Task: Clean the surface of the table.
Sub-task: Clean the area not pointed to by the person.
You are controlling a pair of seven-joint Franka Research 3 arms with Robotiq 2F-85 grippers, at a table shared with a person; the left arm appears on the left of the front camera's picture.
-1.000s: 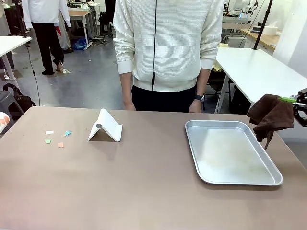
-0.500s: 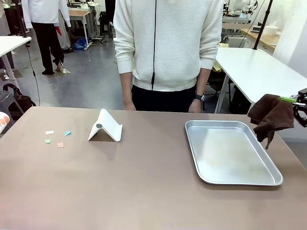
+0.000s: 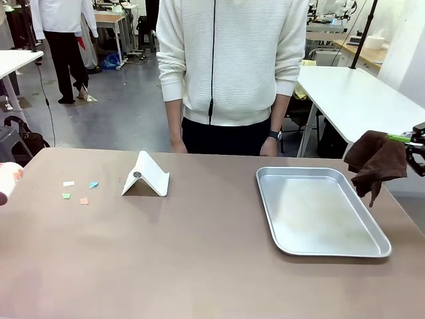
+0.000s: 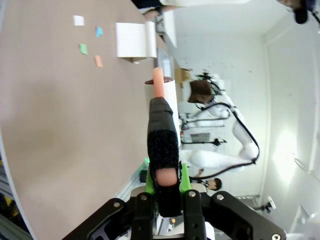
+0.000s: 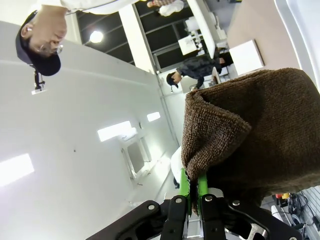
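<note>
The brownish table carries several small coloured paper scraps near its left side; the left wrist view shows them too. My left gripper is shut on a roller tool with a black grip, a pink stem and a white cylinder. It hovers over the table, and the tool's tip pokes in at the left edge. My right gripper hangs past the table's right edge. Its green pads are shut on a dark brown cloth that droops from them.
A silver metal tray lies on the right half of the table. A white folded stand sits left of centre, beside the scraps. A person in a white top stands at the far edge, hands down. A white table stands behind right.
The roller tool's white tip has come a little further into the front view at the left edge. The right gripper and its cloth have stayed put.
</note>
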